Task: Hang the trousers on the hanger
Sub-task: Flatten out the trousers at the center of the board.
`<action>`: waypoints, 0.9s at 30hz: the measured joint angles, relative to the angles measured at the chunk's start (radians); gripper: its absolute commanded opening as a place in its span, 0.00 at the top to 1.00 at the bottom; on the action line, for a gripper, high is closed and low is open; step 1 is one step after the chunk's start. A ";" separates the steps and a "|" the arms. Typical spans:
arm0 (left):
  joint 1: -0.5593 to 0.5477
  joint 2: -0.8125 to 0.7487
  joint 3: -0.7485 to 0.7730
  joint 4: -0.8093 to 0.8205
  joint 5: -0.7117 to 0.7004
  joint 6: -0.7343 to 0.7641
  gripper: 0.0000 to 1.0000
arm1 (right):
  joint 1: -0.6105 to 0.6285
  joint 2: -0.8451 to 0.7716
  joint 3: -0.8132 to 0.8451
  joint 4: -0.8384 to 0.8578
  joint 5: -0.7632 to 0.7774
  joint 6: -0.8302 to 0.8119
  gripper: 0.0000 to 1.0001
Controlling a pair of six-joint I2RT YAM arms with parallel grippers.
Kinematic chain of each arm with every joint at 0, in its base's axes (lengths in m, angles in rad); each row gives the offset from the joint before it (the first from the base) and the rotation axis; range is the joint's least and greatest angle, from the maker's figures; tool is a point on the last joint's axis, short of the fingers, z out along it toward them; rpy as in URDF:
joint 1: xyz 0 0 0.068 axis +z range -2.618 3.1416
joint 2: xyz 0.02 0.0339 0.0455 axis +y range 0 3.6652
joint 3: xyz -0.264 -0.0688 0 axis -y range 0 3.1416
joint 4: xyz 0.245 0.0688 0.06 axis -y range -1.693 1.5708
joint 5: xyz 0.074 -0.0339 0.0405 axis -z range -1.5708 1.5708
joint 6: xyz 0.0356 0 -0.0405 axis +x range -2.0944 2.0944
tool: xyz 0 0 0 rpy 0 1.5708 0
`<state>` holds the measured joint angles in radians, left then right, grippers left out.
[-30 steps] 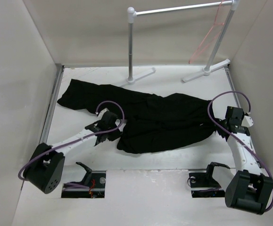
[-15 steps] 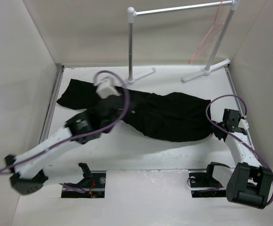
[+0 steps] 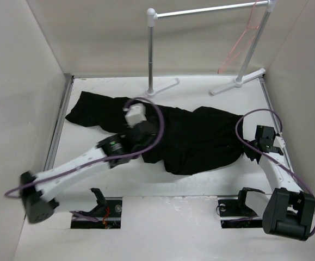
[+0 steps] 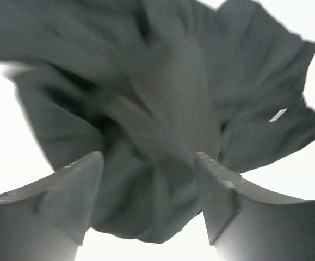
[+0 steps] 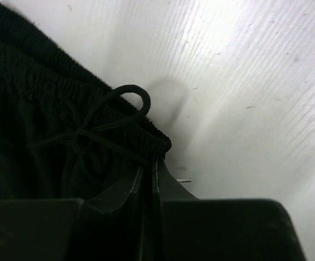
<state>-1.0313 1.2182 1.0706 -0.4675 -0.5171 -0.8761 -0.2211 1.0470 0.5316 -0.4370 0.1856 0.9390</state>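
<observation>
The black trousers [image 3: 195,141] lie crumpled across the middle of the table, with the waistband at the right. My left gripper [image 3: 145,132] hovers over their left-middle part. In the left wrist view it [image 4: 149,159] stands open, with blurred bunched fabric [image 4: 162,109] beyond the fingers and nothing pinched. My right gripper [image 3: 253,152] is shut on the waistband [image 5: 119,136] at its corner, beside the drawstring loop [image 5: 125,98]. The pink-orange hanger [image 3: 238,48] hangs from the right end of the rack at the back.
The white and grey tube rack [image 3: 201,11] stands at the back, its feet [image 3: 165,86] on the table near the trousers' far edge. Walls close in the table on the left, the right and behind. Two openings [image 3: 97,212] sit in the near edge by the arm bases.
My left arm lifted away from the trousers' near edge, swung back over the cloth, and its jaws opened. The bulge of fabric at the front shifted back and right. The right gripper barely moved.
</observation>
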 measured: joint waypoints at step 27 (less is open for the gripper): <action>0.386 -0.223 -0.365 0.135 0.250 -0.203 0.98 | 0.069 -0.008 0.025 0.003 0.005 -0.007 0.99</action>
<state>-0.6453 0.9955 0.7055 -0.3328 -0.2668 -1.0786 -0.1524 1.0389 0.5564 -0.4335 0.1909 0.9318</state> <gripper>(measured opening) 0.027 0.111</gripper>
